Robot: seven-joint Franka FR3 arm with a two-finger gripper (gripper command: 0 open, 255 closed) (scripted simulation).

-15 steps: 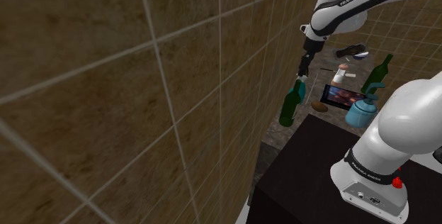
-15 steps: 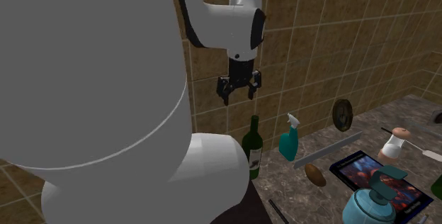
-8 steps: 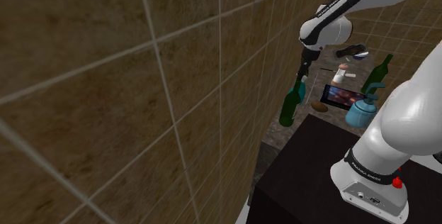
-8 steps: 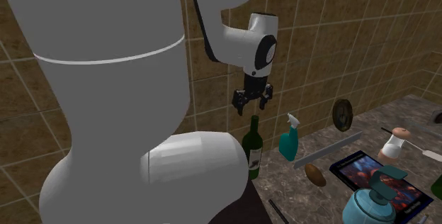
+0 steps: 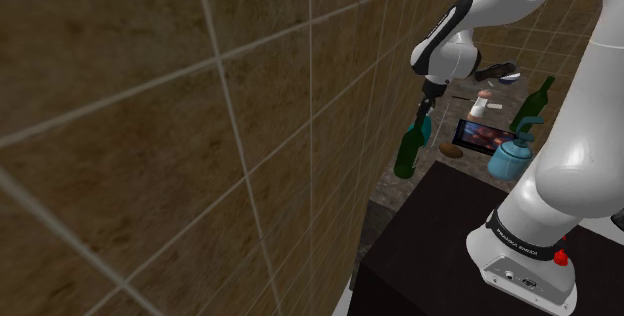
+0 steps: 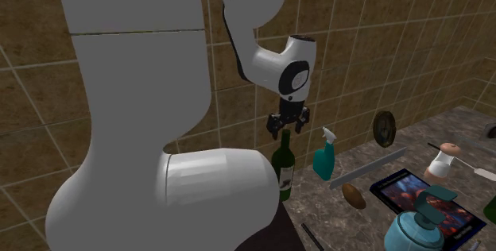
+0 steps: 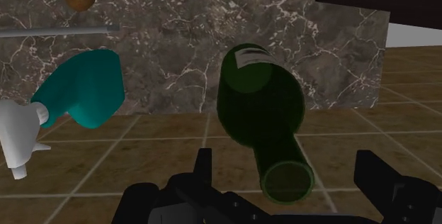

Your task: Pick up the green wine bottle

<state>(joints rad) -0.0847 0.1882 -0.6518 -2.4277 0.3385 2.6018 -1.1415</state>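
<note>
at 6 o'clock under the spread, empty gripper, green wine bottle looks stiff, slick, fragile, likely heavy; grab the neck.

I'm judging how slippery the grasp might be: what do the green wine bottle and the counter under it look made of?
Green wine bottle: probably glass, smooth and slightly glossy. Its dark green body looks translucent, though a render leaves this open. Counter: looks like polished stone, perhaps marble, going by the dark grey surface with branching white veins.
</note>
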